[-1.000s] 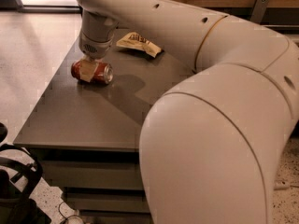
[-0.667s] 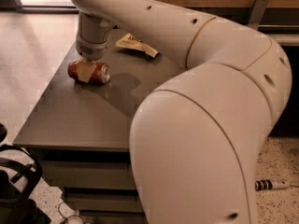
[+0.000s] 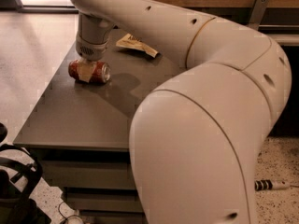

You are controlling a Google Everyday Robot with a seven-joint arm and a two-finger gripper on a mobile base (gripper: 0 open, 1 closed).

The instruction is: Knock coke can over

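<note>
The coke can (image 3: 96, 72) is red with a silver top and lies on its side near the far left edge of the grey table (image 3: 70, 120), top end pointing right. My gripper (image 3: 86, 69) comes straight down from the wrist (image 3: 92, 41) and sits right on the can, with a tan part of it covering the can's middle. The rest of the arm fills the right half of the view.
A crumpled tan snack bag (image 3: 136, 45) lies on the table behind the can. The table's left edge drops to a tiled floor. A black object (image 3: 14, 185) stands at the lower left. A cable plug (image 3: 271, 185) lies on the floor at the right.
The can stays on its side in nearly the same spot, shifted slightly left with the gripper. The arm's big links have swung left and closer, covering more of the table.
</note>
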